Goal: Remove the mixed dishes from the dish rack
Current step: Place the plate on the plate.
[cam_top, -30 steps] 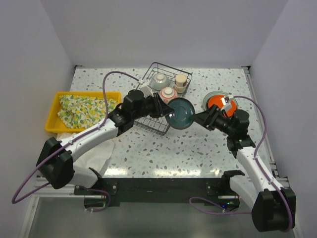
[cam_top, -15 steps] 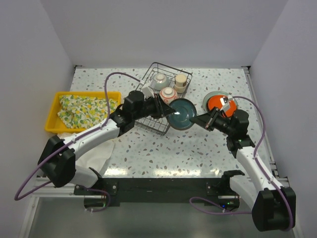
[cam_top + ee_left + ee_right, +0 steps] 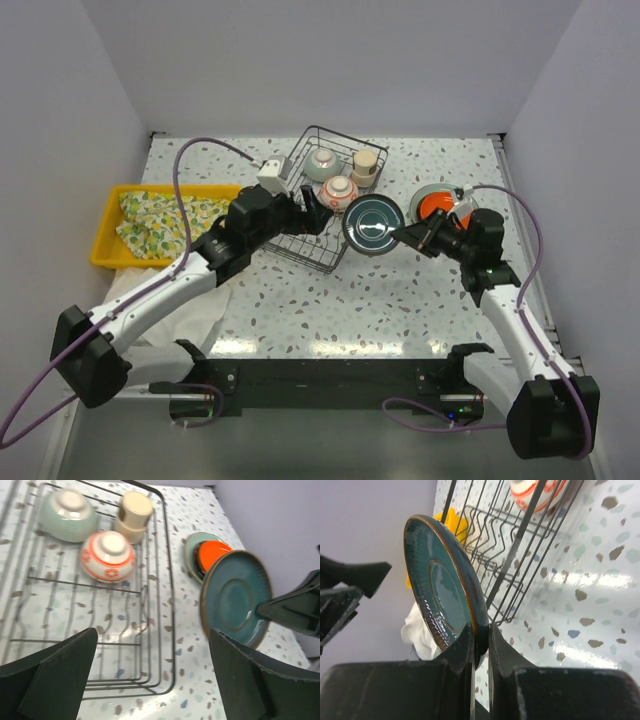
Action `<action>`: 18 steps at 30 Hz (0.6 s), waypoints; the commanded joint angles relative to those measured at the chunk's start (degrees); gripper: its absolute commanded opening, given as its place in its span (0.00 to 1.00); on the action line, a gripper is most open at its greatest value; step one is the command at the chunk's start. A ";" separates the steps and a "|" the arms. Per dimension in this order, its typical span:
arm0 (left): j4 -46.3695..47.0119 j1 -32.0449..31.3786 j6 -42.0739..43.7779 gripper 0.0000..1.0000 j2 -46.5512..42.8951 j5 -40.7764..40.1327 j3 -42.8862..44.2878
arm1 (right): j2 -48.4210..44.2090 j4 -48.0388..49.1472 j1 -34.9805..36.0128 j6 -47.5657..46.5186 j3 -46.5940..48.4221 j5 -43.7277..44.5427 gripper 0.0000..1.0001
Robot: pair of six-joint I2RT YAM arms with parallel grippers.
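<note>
Top external view: the right end effector (image 3: 403,236) is pinching the round teal ceramic plate (image 3: 373,222) by its rim; the left end effector (image 3: 319,212) is standing wide over the black wire dish rack (image 3: 300,250).

The teal plate (image 3: 373,222) has fine ribbing and a thin brown rim. The dish rack (image 3: 305,250) is black wire. The celadon bowl (image 3: 67,510) is pale green, the white bowl (image 3: 107,556) carries an orange-red pattern, and the cup (image 3: 132,515) is beige. I see an orange-red plate (image 3: 212,554) and a grey-green plate (image 3: 191,550). The tray (image 3: 180,188) is yellow, and the cloth (image 3: 165,222) has a yellow and green print. The surface (image 3: 400,300) is white with dark speckles. My left end effector (image 3: 150,672) and right end effector (image 3: 480,642) are black.
</note>
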 commanded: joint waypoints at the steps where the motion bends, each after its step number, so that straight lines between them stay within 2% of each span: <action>1: -3.16 0.35 11.45 1.00 -8.64 -16.56 -4.91 | 1.13 0.39 -5.22 -0.08 5.61 4.14 0.00; 5: -0.80 0.35 16.81 1.00 -16.28 -24.66 -14.91 | 3.41 -3.57 -8.75 1.67 8.25 8.71 0.00; 9: 4.48 0.35 21.91 1.00 -24.18 -28.28 -23.10 | 6.05 -4.09 -11.83 3.44 9.57 13.11 0.00; 13: 6.68 0.26 23.67 1.00 -26.58 -30.40 -25.67 | 9.91 -4.62 -17.00 4.58 10.80 16.89 0.00; 18: 8.00 0.35 25.96 1.00 -24.74 -30.14 -24.17 | 15.10 -5.85 -21.49 3.00 13.61 20.06 0.00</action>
